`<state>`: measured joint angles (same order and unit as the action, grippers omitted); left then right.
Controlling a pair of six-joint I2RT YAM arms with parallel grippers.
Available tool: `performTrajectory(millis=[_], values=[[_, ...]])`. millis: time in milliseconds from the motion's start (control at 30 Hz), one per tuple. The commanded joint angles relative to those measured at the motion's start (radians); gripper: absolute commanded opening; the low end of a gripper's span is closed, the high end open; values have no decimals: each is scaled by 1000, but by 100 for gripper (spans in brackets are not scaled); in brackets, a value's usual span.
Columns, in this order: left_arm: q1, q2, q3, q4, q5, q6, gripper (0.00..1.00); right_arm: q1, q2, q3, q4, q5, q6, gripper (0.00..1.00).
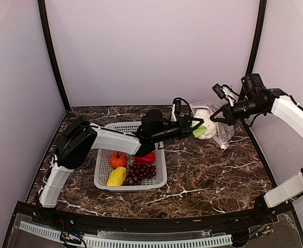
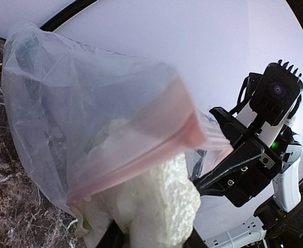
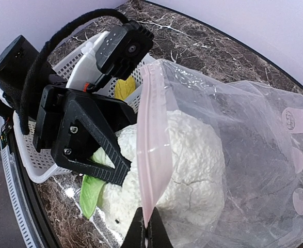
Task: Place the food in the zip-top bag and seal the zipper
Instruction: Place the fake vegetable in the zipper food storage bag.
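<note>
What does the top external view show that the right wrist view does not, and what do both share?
Only top external: the tomato, red pepper and grapes in the basket. Only right wrist: the pink zipper pinched by the right pincer. Both: the left pincer holding the cauliflower at the mouth of the bag.
</note>
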<state>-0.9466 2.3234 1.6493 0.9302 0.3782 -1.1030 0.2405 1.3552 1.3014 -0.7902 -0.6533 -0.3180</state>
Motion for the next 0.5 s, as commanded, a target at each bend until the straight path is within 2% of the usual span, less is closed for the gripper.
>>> performTrajectory(millis=[0, 100, 267, 333, 467], values=[[7, -17, 56, 184, -10, -71, 1, 8, -11, -12, -14, 31, -3, 0], [14, -16, 59, 220, 3, -115, 1, -4, -34, -1, 23, 154, 12, 0], [18, -82, -58, 297, -38, -150, 1, -10, -51, 13, 73, 318, 1, 0], [18, -123, -106, 296, -58, -121, 1, -10, -36, 15, 68, 327, 7, 0], [16, -197, -179, 261, -79, -54, 1, -10, -23, 9, 61, 246, 23, 0]])
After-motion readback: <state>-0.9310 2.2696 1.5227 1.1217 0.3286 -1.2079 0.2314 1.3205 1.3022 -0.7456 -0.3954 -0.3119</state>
